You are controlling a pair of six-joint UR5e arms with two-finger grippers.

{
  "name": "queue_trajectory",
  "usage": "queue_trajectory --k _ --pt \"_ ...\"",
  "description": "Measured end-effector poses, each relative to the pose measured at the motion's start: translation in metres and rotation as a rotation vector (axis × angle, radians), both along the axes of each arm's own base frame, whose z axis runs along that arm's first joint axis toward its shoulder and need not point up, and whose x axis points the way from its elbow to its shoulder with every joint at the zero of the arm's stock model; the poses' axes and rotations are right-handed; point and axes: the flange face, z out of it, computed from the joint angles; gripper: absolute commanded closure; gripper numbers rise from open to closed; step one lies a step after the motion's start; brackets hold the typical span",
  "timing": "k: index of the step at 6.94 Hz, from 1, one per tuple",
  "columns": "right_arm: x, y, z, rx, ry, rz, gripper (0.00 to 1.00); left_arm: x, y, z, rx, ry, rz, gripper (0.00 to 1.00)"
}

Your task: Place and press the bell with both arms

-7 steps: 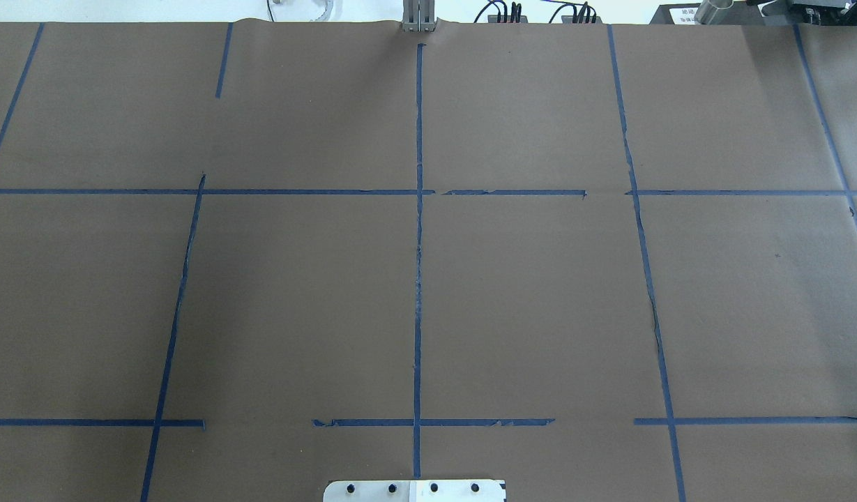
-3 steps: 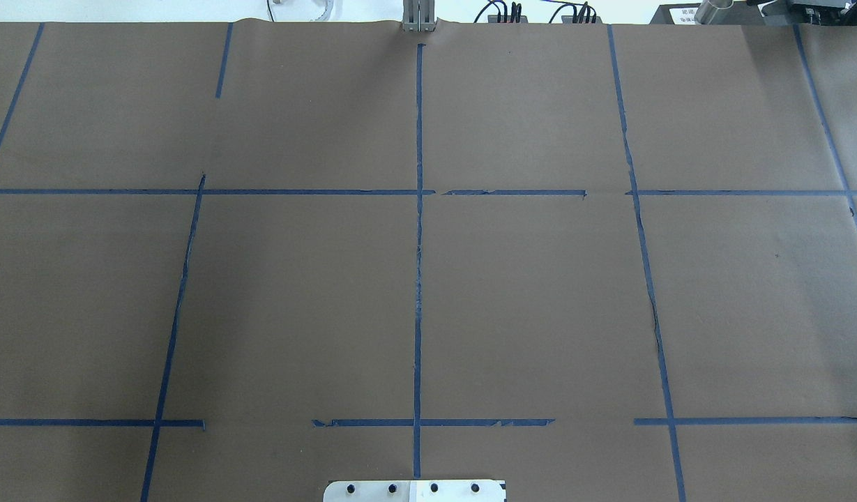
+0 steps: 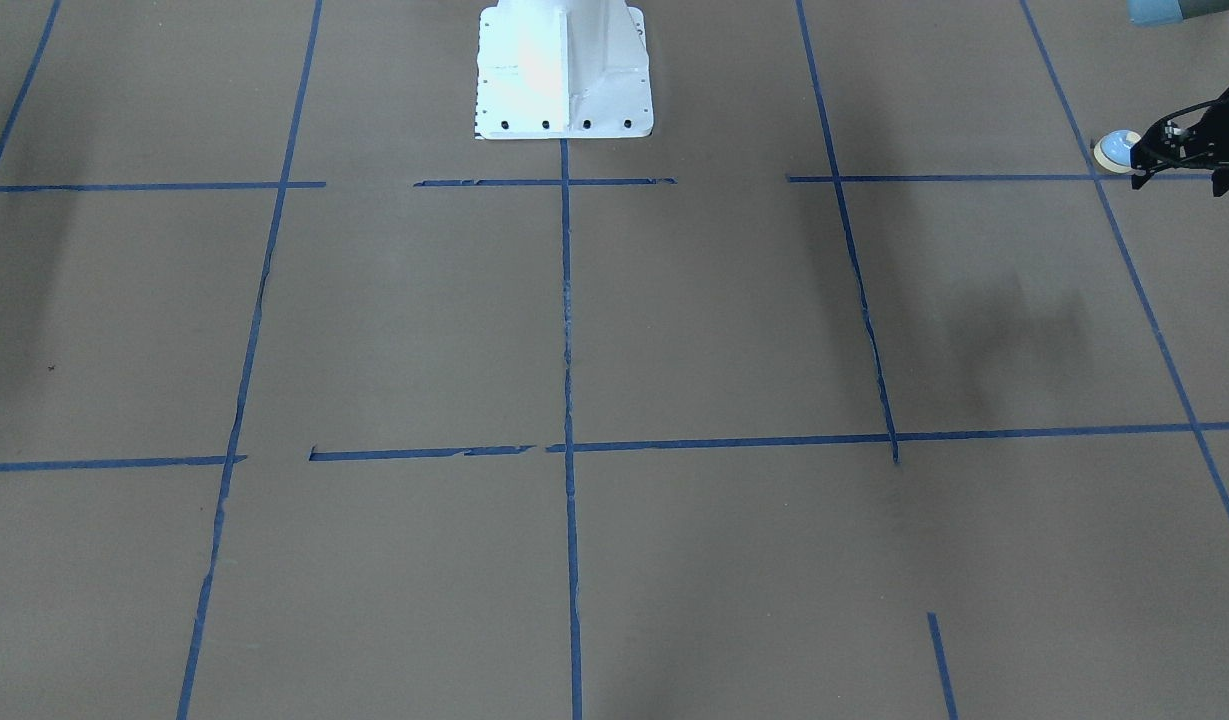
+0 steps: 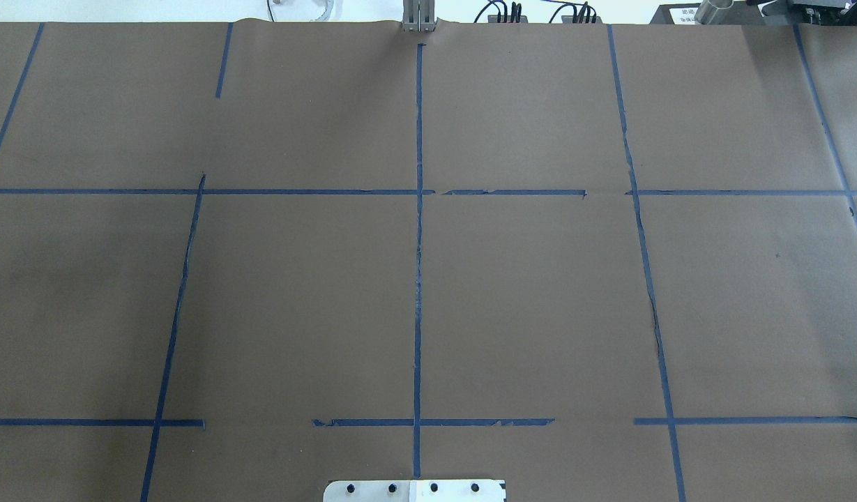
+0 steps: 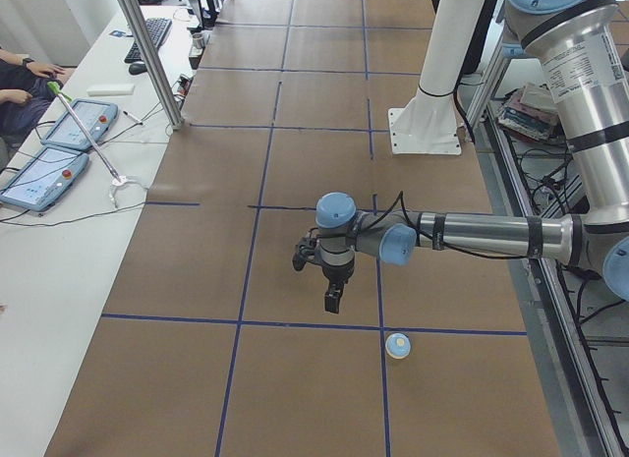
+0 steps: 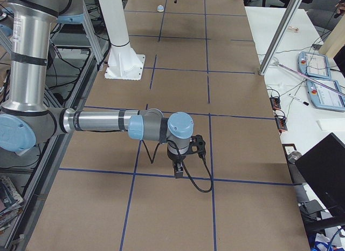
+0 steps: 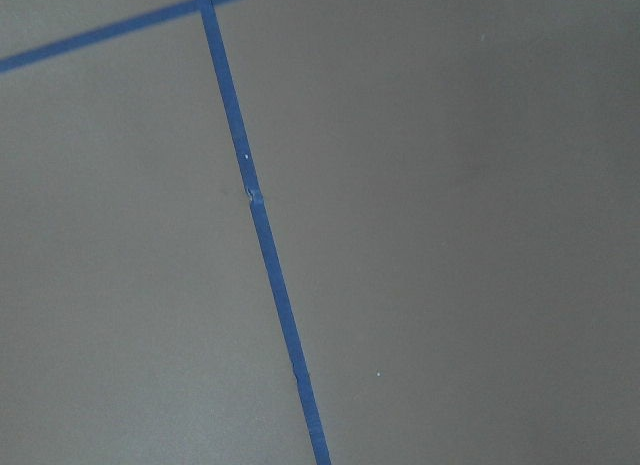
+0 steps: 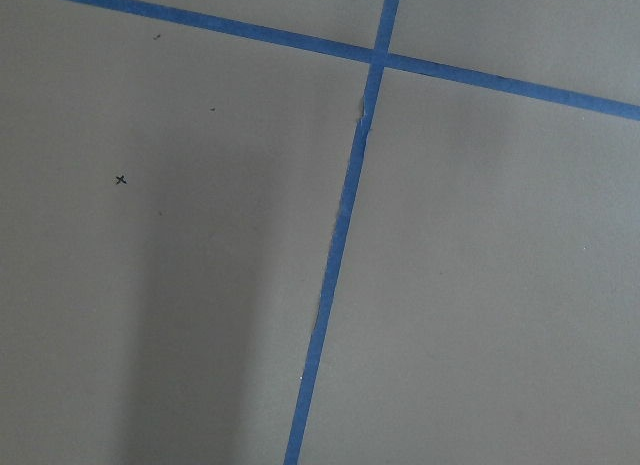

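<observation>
The light-blue bell [image 3: 1114, 150] with its cream rim stands upright on the brown paper at the front-facing view's right edge. It also shows in the left view [image 5: 397, 345] and, far and small, in the right view [image 6: 159, 8]. My left gripper [image 3: 1142, 170] hangs beside the bell, above the table [image 5: 332, 302], not touching it. It is open. My right gripper [image 6: 178, 171] points down over a tape line at the table's other end, far from the bell. It is open. Both wrist views show only paper and blue tape.
The white bolted pedestal [image 3: 564, 70] stands at the robot's edge of the table. Blue tape lines [image 4: 418, 279] grid the brown paper. A white side bench with tablets [image 5: 59, 142], a metal post [image 5: 147, 54] and operators' hands lies along the far side.
</observation>
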Motion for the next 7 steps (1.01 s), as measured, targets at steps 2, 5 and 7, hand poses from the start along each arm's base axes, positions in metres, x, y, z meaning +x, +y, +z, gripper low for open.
queue_trajectory --k 2,5,7 --pt "0.0 0.002 -0.001 0.002 0.0 -0.002 0.0 0.004 0.039 0.031 -0.041 -0.012 0.064 0.0" --pt "0.0 0.009 -0.004 0.005 0.0 -0.001 0.0 0.018 0.07 0.081 -0.094 0.031 0.157 0.0" --pt "0.0 0.01 -0.005 0.006 0.001 0.0 0.0 0.018 0.089 0.117 -0.104 0.094 0.189 0.0"
